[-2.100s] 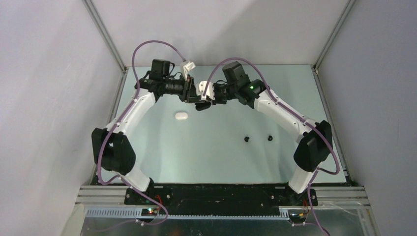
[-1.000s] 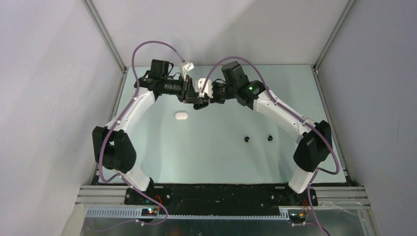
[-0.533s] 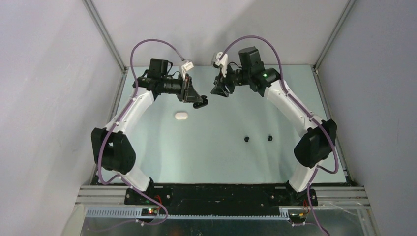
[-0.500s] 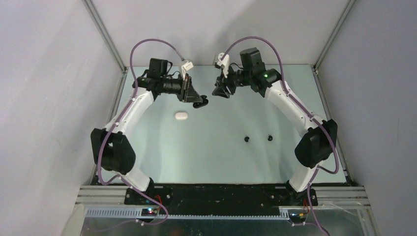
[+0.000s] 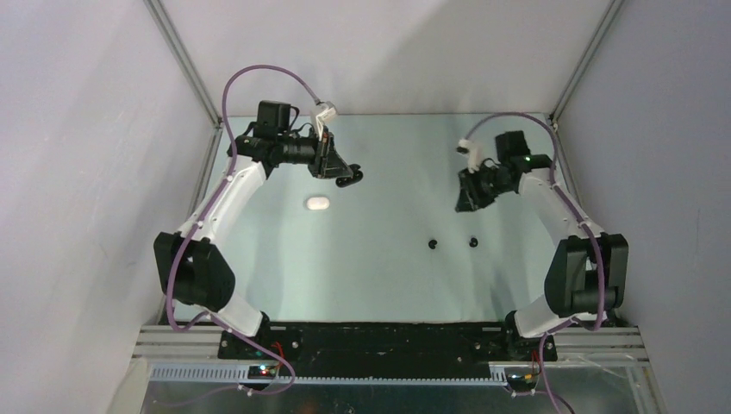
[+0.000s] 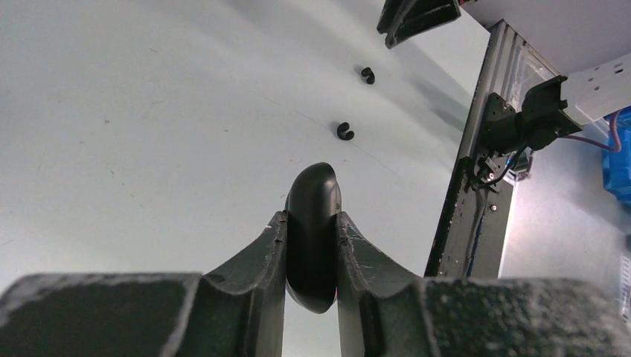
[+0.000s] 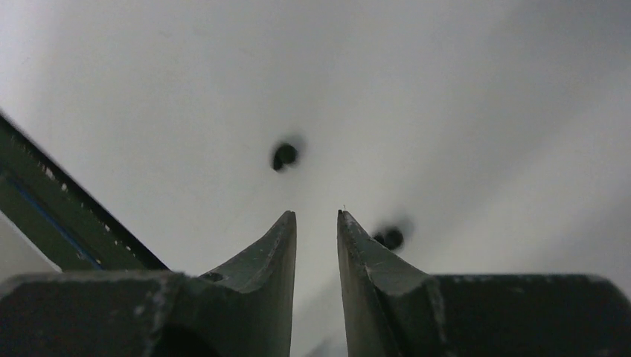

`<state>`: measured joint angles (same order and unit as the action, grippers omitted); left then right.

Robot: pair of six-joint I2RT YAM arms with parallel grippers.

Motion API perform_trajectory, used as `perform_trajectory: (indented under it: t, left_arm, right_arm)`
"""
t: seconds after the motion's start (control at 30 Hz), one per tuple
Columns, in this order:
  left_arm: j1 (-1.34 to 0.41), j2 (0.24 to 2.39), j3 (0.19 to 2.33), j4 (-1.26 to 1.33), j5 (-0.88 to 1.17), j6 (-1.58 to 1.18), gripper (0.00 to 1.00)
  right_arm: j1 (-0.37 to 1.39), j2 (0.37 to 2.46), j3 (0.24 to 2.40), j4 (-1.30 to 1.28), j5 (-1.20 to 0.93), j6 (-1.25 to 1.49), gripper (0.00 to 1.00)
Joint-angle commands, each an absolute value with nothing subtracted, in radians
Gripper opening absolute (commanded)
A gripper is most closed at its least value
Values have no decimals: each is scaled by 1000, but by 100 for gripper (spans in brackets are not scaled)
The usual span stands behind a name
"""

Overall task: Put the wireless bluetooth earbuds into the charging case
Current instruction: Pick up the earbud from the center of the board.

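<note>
The top camera looks down from above and behind the bases over the whole table [image 5: 371, 280]. The left wrist camera sights close along the left gripper [image 6: 312, 217], low across the table, with the clamped black charging case [image 6: 313, 190] filling its foreground. The right wrist camera looks down past the right gripper [image 7: 315, 216], and its picture is blurred. All three views share the two black earbuds [image 5: 433, 244] [image 5: 472, 241] ahead of both grippers.

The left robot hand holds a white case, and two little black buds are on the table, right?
No: the case in the left gripper is black, not white; the left wrist view shows it. The two black buds do lie on the table.
</note>
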<state>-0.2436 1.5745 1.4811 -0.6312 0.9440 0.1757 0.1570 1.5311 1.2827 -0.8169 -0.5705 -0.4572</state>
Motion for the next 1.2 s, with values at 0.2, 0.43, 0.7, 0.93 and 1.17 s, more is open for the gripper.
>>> perform_trajectory:
  t: [0.2, 0.43, 0.7, 0.93, 1.17]
  left_arm:
    - [-244, 1522, 1489, -620, 905, 178, 0]
    - [-243, 1510, 1472, -619, 883, 176, 0]
    - [-243, 1502, 1469, -618, 862, 179, 0]
    - [-242, 1486, 1450, -619, 846, 181, 0]
    - [-243, 1489, 1454, -618, 841, 183, 0]
  right_arm:
    - [-170, 1605, 1084, -780, -425, -77, 29]
    - [-151, 1691, 1075, -752, -411, -119, 29]
    - [-80, 1745, 1069, -730, -396, -71, 34]
    - [-69, 1769, 1065, -714, -316, 22, 32]
    - [-49, 1779, 1060, -715, -332, 31, 29]
